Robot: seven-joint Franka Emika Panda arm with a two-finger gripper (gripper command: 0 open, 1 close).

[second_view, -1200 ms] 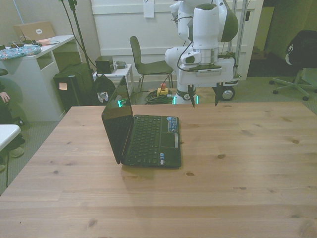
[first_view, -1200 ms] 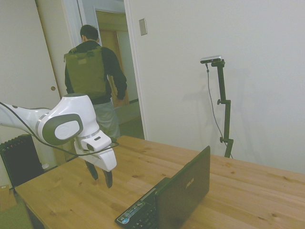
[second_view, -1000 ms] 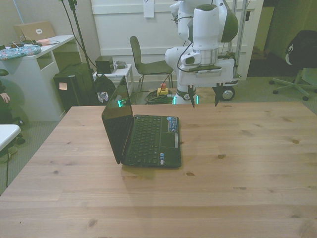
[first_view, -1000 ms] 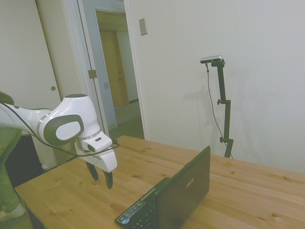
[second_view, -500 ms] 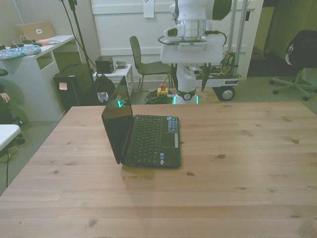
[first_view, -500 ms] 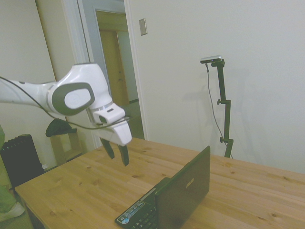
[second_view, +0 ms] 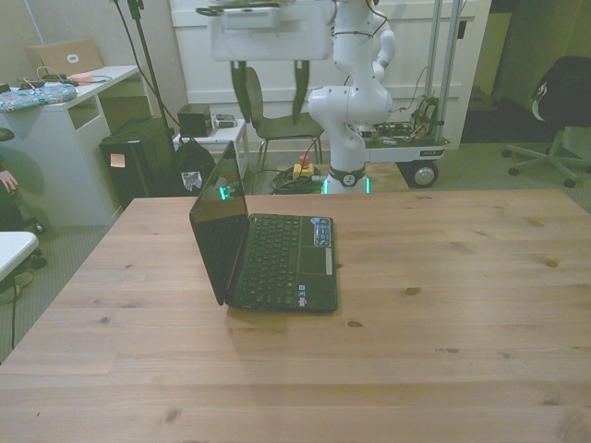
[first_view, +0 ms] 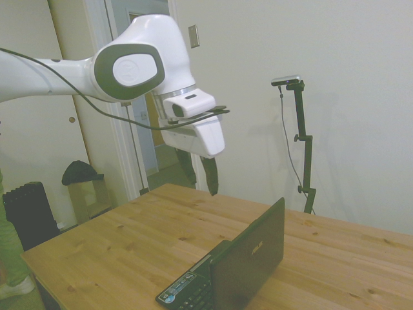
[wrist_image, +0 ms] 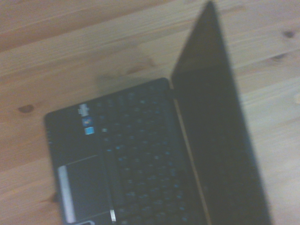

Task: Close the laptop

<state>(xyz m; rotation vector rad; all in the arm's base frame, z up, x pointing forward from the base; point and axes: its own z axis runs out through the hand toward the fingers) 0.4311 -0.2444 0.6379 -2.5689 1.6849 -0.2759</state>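
Observation:
The black laptop (second_view: 282, 261) stands open on the wooden table (second_view: 443, 305), its lid (second_view: 218, 220) upright and its keyboard facing the front view's right. In the side view the laptop's dark lid (first_view: 253, 261) shows a small silver logo, with the keyboard's corner at the bottom edge. My gripper (second_view: 269, 92) hangs open and empty, high above the laptop's far end, fingers pointing down. From the side the gripper (first_view: 199, 174) is well above the table, left of the lid. The wrist view looks down on the blurred keyboard (wrist_image: 140, 164) and upright screen (wrist_image: 215, 136).
Beyond the table's far edge are a dark chair (second_view: 277, 118), a black case (second_view: 138, 161) and a white desk (second_view: 65, 120). An office chair (second_view: 554, 111) is at the front view's right. A person's leg (first_view: 11, 258) and a radiator (first_view: 26, 219) show at the side view's left.
The arm has risen from near the table's far edge and swung toward the front view's left, to above the laptop. The gripper stays open. The person in the doorway has gone.

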